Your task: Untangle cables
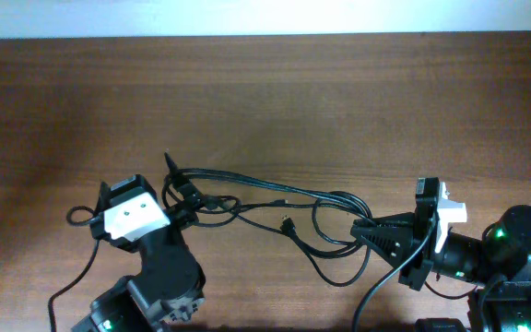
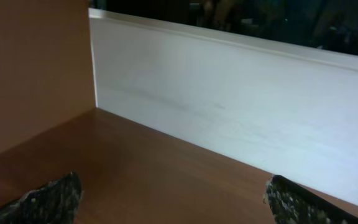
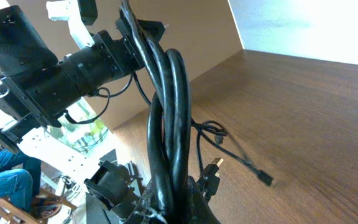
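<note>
Cables [image 1: 275, 195] pinched in right gripper [image 1: 365, 231]; left gripper [image 2: 173, 202] spread, near cable ends.

No text, label, brand, number or sign legible in any view; nothing readable on the cables [image 3: 169, 112], nothing printed on the table [image 1: 339, 92] beneath them

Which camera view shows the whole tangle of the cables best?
The overhead view: the cables hang in the air above the table, reaching the right gripper. The right wrist view shows a close bundle rising from its fingers, with loose loops and plug ends behind it. The left wrist view shows no cable, only the open left gripper.
</note>
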Robot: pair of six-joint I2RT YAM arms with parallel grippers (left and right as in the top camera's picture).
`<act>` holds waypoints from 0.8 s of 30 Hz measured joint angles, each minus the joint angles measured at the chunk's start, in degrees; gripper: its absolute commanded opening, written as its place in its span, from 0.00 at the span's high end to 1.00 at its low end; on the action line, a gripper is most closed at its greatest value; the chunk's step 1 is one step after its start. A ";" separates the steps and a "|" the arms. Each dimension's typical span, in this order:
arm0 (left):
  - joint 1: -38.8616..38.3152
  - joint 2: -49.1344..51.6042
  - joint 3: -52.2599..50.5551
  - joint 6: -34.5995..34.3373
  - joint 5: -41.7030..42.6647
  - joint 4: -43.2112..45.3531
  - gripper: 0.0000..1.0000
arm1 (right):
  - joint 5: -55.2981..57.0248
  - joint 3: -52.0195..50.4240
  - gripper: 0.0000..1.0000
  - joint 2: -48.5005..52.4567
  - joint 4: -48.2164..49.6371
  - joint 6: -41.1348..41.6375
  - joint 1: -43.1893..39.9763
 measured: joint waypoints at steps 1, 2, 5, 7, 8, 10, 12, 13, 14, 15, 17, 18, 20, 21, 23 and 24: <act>0.00 -0.42 0.00 0.44 -0.61 0.02 0.04 | 0.00 0.00 0.96 0.00 0.00 0.02 0.00; 0.00 -0.59 0.00 0.68 -1.20 0.50 0.03 | 0.00 0.00 0.96 0.00 0.00 0.00 0.00; 0.04 -0.50 -0.74 3.15 -3.08 14.03 0.03 | -0.02 0.02 0.96 0.00 0.07 0.00 0.00; 0.39 -0.72 -0.74 10.64 -5.68 23.56 0.01 | 0.00 0.02 0.96 0.00 0.04 -0.02 0.00; 0.50 -0.87 -0.74 14.10 -6.49 23.63 0.01 | 0.00 0.02 0.96 0.00 0.02 -0.04 0.00; 0.70 -0.98 -0.31 18.05 -7.54 17.49 0.01 | 0.09 0.02 0.96 0.00 0.00 0.00 -0.02; 0.76 -1.05 0.20 19.69 -7.87 5.53 0.01 | 0.28 0.02 0.96 0.00 -0.13 0.02 -0.02; 0.74 -1.09 0.09 20.06 -7.85 0.28 0.01 | 0.26 0.00 0.96 0.00 -0.22 0.02 -0.02; 0.74 -1.07 0.07 20.15 -7.82 -1.86 0.01 | 0.33 0.00 0.96 0.00 -0.22 0.00 -0.02; 0.74 -1.09 0.07 20.15 -7.80 -2.36 0.01 | 0.50 0.00 0.96 0.00 -0.20 0.07 -0.02; 0.74 -1.16 0.07 20.13 -5.44 -3.54 0.01 | 0.76 0.00 0.96 0.00 -0.20 0.02 -0.02; 0.74 -1.25 0.09 19.67 -0.94 -5.77 0.01 | 0.96 0.00 0.96 0.00 -0.20 0.02 -0.02; 0.81 -1.25 0.24 18.34 12.50 -10.75 0.01 | 1.16 0.02 0.96 0.00 -0.20 0.00 -0.02; 0.81 -1.16 0.17 17.75 22.60 -13.38 0.01 | 1.36 0.02 0.96 0.00 -0.22 0.04 -0.02; 0.81 -0.39 0.31 15.37 36.44 -17.66 0.01 | 1.55 0.00 0.96 0.00 -0.22 0.00 -0.02; 0.81 0.00 0.28 14.58 39.98 -19.28 0.01 | 1.53 0.00 0.96 0.00 -0.26 0.04 -0.02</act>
